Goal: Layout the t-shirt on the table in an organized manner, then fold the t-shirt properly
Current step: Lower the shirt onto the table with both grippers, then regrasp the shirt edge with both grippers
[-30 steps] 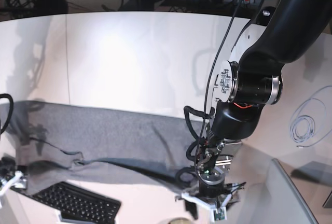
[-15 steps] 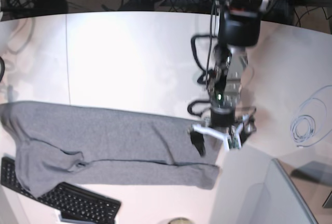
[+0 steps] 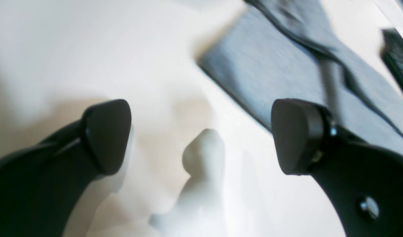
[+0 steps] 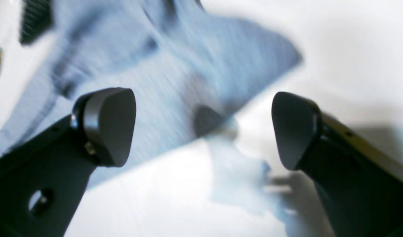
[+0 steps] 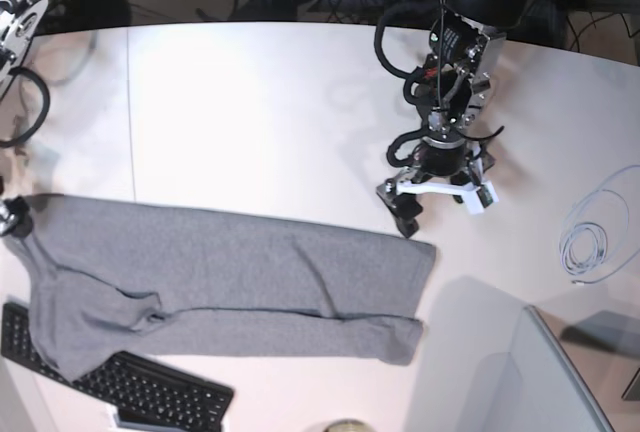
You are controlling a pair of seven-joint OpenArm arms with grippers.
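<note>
just one t-shirt [image 5: 220,277] flat on one table [image 5: 250,112] — two pincers, left pincer [image 5: 437,205] and right pincer [image 4: 201,128], both released, empty

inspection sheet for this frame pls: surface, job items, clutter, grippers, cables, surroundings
Surface: white table, one thin dark seam on its left part.
Job's things: grey t-shirt lies as a long band across the near side, bunched at its left end; not folded.
Clutter: black keyboard at the near edge, its left part under the shirt.
Grippers: left gripper open, empty, above bare table by the shirt's right corner; right gripper open, empty, over the shirt's edge.
Cables: coiled pale cable on the table at right.
Surroundings: dark wires and gear behind the far edge.
</note>
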